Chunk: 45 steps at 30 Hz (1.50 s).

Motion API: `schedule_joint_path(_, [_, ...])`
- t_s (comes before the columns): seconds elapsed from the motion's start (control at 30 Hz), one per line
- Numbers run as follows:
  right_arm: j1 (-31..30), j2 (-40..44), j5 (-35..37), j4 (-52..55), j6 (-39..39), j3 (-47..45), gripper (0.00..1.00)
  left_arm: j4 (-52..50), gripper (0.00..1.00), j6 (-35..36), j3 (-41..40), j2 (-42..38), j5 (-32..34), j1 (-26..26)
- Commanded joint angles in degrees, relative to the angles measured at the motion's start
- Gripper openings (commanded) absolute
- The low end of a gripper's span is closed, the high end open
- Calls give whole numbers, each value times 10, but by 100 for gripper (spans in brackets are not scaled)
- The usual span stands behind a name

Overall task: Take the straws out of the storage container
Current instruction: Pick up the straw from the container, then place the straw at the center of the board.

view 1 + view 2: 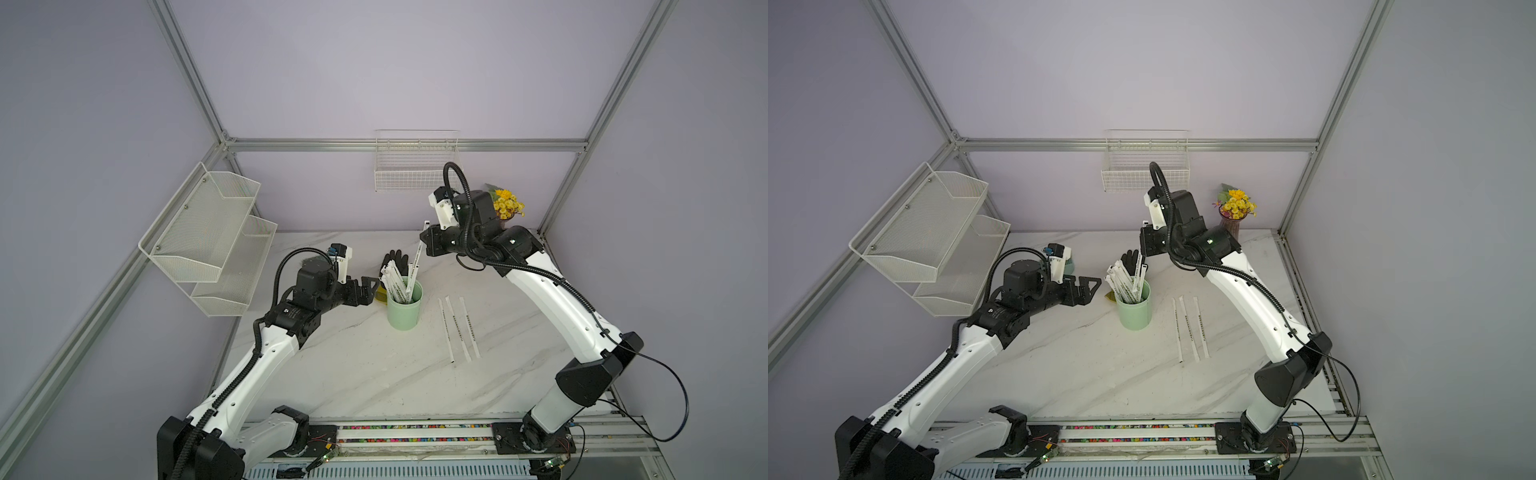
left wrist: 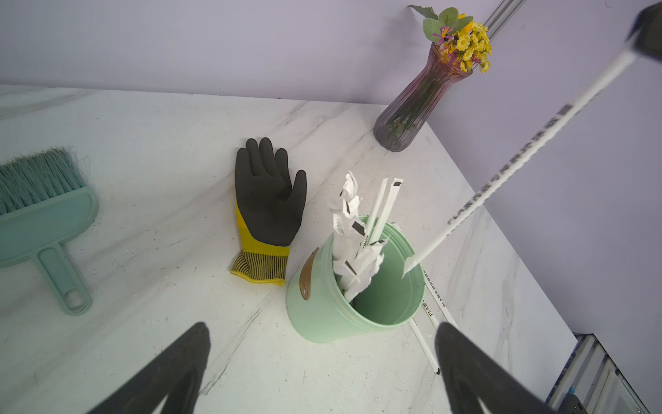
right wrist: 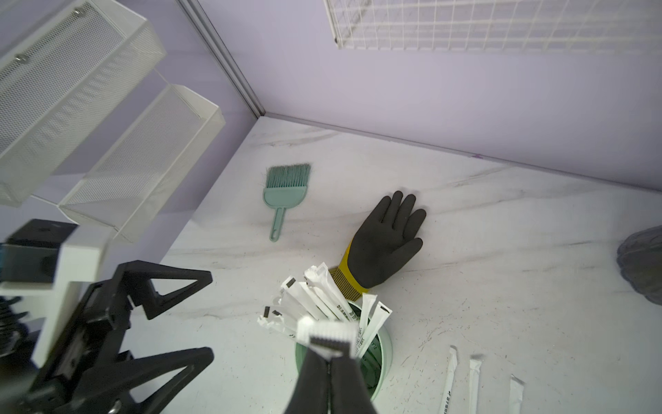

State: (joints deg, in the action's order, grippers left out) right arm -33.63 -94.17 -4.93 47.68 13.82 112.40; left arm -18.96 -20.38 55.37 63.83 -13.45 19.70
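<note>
Right wrist view: my right pincer (image 3: 327, 355) is clamped on one straw (image 3: 322, 330), arm raised, lower tip over the storage container (image 1: 404, 316). More straws (image 1: 395, 282) lean inside, three lie on the counter (image 1: 353, 365). Left pincer (image 1: 371, 291) gapes beside it, wrist pointed at it.

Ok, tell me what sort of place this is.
Most likely a robot test booth, not a real room: lilac walls in a metal frame, a left arm and right arm mounted on a rail at the edge of the marble-look table, and household props like the vase of flowers.
</note>
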Motion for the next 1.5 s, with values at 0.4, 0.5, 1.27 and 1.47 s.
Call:
schedule_joint_path(0.4, [40, 18, 138, 200, -35, 68, 4, 19, 97, 3, 4, -10, -3, 2])
schedule_joint_path(0.5, [59, 4, 151, 229, -32, 58, 3, 19, 97, 3, 4, -9, -4, 2])
schedule_joint_path(1.27, [181, -144, 126, 324, -35, -22, 0, 16, 97, 4, 3, 0, -1, 2])
schedule_joint_path(1.47, [194, -200, 129, 336, -42, -28, 0, 15, 97, 4, 1, 2, -2, 2])
